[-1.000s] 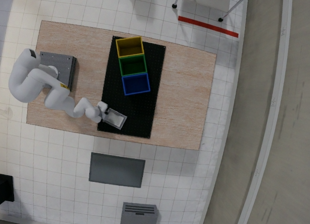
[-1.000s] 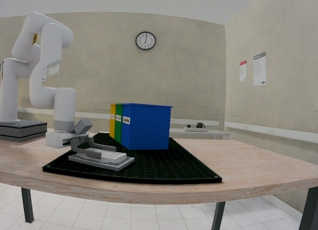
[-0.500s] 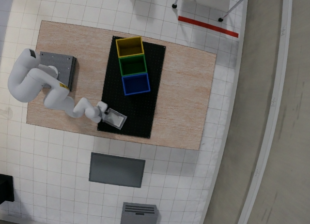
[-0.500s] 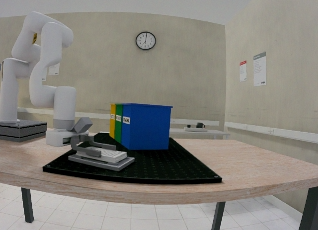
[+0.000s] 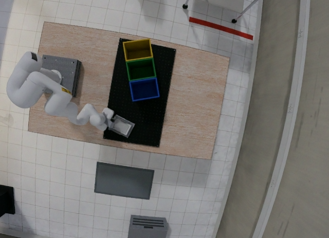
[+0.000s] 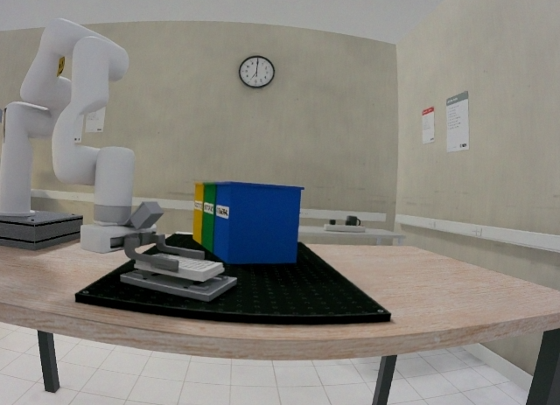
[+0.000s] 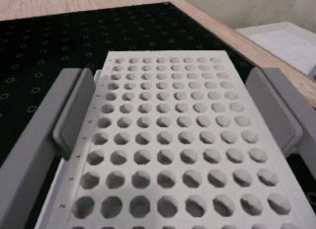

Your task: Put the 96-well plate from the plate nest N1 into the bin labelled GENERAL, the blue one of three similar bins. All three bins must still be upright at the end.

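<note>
The white 96-well plate point(image 5: 124, 127) point(image 6: 199, 268) point(image 7: 165, 130) is between the fingers of my gripper point(image 5: 121, 125) point(image 6: 185, 259) point(image 7: 175, 105), which is shut on its long sides. The plate is roughly level and hangs a little above the grey plate nest point(image 5: 130, 129) point(image 6: 167, 289), with a gap visible in the exterior view. The blue bin point(image 5: 144, 89) point(image 6: 262, 224) stands upright, with a label on its left face. The green bin point(image 5: 141, 68) point(image 6: 208, 231) and the yellow bin point(image 5: 138, 49) point(image 6: 198, 224) also stand upright. The blue bin's interior shows nothing in it.
The three bins stand in a touching row on the black perforated board point(image 5: 148, 124) point(image 6: 294, 301), blue nearest the nest. Their rims rise well above the held plate. The robot's base block point(image 5: 65, 78) point(image 6: 40, 231) stands on the wooden table point(image 5: 194, 97) point(image 6: 430, 283) at the left.
</note>
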Robot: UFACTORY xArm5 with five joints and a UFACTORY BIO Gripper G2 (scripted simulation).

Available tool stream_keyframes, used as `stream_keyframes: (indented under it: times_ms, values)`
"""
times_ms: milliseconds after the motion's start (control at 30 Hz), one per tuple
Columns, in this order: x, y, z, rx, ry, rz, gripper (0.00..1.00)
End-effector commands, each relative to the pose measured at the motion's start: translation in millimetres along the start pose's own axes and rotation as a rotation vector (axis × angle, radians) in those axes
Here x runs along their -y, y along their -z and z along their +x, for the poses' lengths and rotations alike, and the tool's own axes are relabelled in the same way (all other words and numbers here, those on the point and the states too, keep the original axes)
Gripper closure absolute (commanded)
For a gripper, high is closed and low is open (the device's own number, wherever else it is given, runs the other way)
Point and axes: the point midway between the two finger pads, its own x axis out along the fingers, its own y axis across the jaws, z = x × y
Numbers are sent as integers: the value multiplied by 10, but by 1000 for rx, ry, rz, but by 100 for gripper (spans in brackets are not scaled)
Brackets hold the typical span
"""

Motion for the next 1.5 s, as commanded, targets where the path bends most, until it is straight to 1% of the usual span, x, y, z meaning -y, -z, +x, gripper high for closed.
stream_keyframes:
  times_ms: [0,233,500,1467]
  values:
    - [2,-40,11,2,0,-8,100]
    - [1,-87,11,2,0,-8,100]
    - [1,-87,11,2,0,-8,100]
    - [-2,-537,11,2,0,-8,100]
